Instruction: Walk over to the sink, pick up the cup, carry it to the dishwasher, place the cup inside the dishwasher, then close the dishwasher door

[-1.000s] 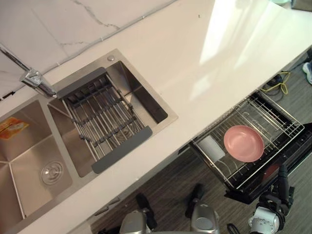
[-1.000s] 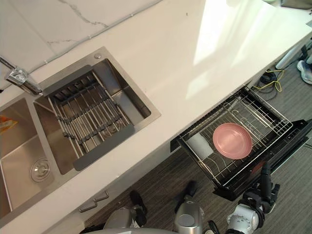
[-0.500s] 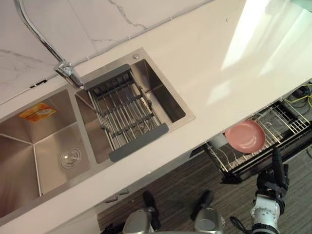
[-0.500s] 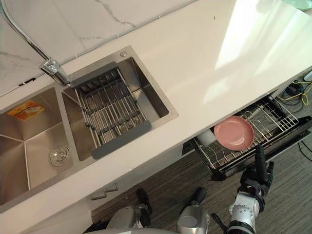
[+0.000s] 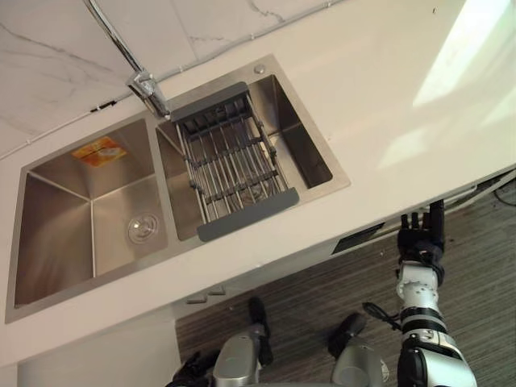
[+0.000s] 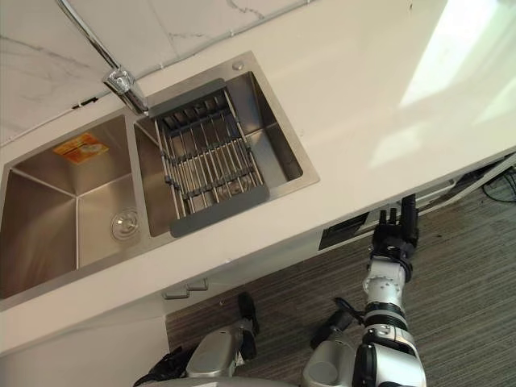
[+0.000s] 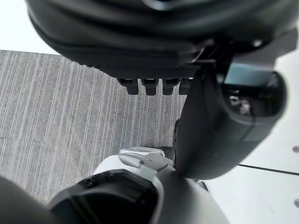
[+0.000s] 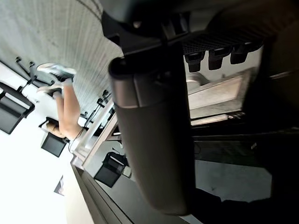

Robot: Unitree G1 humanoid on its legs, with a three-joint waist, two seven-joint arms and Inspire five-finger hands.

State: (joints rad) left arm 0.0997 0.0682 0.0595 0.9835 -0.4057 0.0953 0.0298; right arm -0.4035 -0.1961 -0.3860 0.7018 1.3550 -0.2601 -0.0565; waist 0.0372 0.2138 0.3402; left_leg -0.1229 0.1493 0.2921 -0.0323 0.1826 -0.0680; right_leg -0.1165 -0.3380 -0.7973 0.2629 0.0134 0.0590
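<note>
The steel double sink (image 5: 48, 278) is set into the white counter (image 5: 387, 105), with a bent faucet (image 5: 145, 81) behind it. A dark-framed wire draining rack (image 5: 234, 161) lies across the sink's right basin. My right hand (image 5: 421, 238) is raised just below the counter's front edge, open, fingers straight and holding nothing. It stands beside a dark panel (image 5: 357, 239) under the counter. A sliver of the dishwasher's opening (image 6: 492, 168) shows at the far right. My left hand (image 7: 154, 86) hangs over the striped floor, open and holding nothing.
An orange sticker (image 5: 98, 151) lies on the back wall of the left basin, which has a round drain (image 5: 143, 228). Grey striped floor (image 5: 476, 282) runs along the counter's front. A person's legs and shoes (image 8: 60, 93) appear in the right wrist view beside chair bases.
The camera has swung, so the sink now sits mid-picture, and the pulled-out rack with the pink plate has been pushed in under the counter. My right hand has moved to the counter's front edge.
</note>
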